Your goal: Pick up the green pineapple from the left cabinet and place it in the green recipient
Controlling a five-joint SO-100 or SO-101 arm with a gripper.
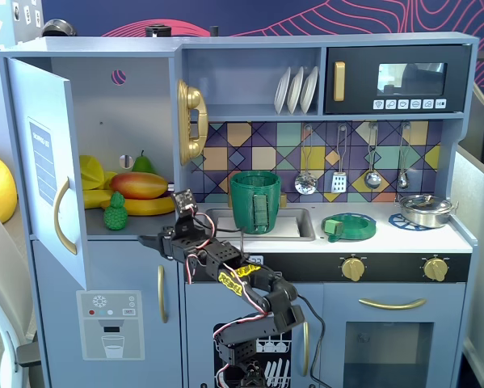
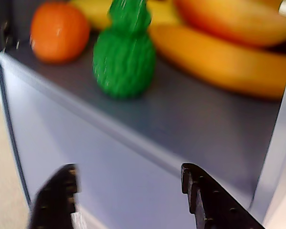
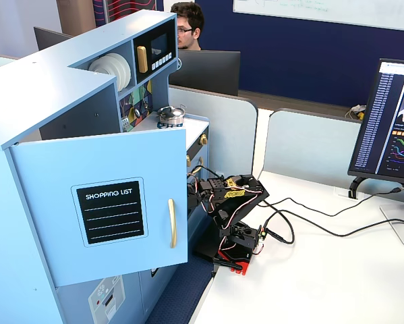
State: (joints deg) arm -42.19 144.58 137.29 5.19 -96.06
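Pineapple (image 1: 115, 212), small and bright green, stood upright near the front edge of the shelf inside the left cabinet (image 1: 145, 97), whose door (image 1: 49, 174) hung swung wide open toward the left of a fixed view. In the wrist view the pineapple (image 2: 124, 57) sat up and slightly left of the midline between the two black fingers, and nothing was caught between them. The claw (image 2: 128, 183) was spread wide and empty, its tips below the shelf lip and in front of the pale panel under it, well short of the fruit.

Just behind and to the right of the pineapple lay a long yellow banana (image 2: 214, 59), with an orange-red mango (image 1: 139, 184) above it; the pineapple looked close to the banana, though whether they touched could not be told. An orange (image 2: 58, 31) sat to its left in the wrist view, apart from it. Bare grey shelf (image 2: 190, 114) lay open in front of the fruit and to its right, up to the cabinet's right wall.

In a fixed view the claw (image 1: 150, 240) reached left from the arm (image 1: 242, 283), just below shelf level and to the right of the pineapple. The green pot (image 1: 255, 201) stood in the sink to the right, well apart from the cabinet.
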